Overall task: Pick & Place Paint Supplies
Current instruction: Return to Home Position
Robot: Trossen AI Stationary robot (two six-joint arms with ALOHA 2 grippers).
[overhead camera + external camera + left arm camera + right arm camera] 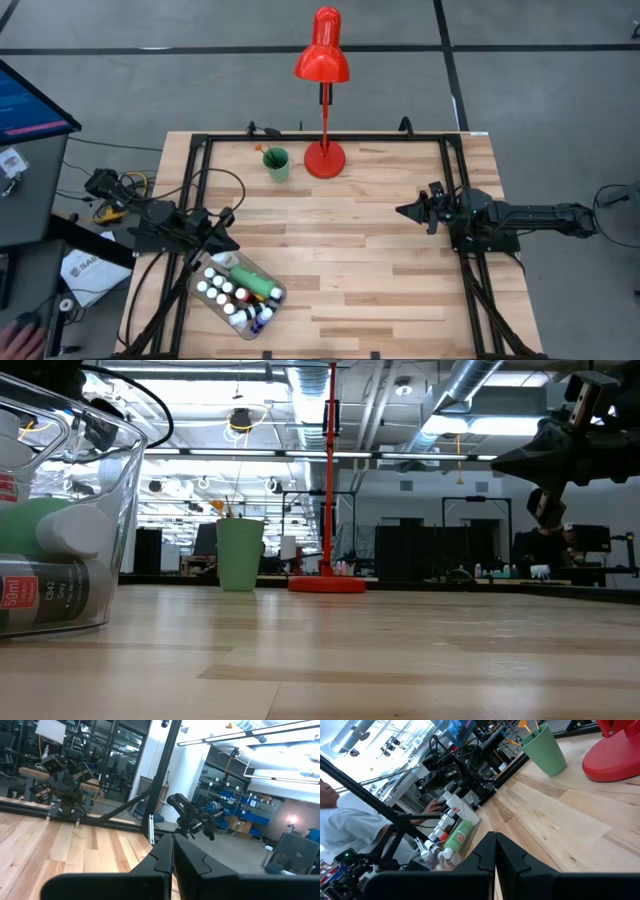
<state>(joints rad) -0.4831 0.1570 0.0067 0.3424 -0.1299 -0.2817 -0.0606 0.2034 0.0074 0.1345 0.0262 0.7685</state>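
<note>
Broad desk (380, 270) first: left hand (173, 844) over its left side, right hand (403, 211) over its right, well apart, both pinched closed on nothing. Near the front-left corner, just beside the left hand: clear tray (283, 293) holding the large green bottle (256, 281) and small paint bottles (228, 290). For homing: raise before swinging, move slowly, steer wide of the tray's rim.

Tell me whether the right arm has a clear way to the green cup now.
Probably yes. Bare table lies between the shut right gripper and the green cup. The red lamp's base stands close beside the cup on that side, so a straight path looks tight.
</note>
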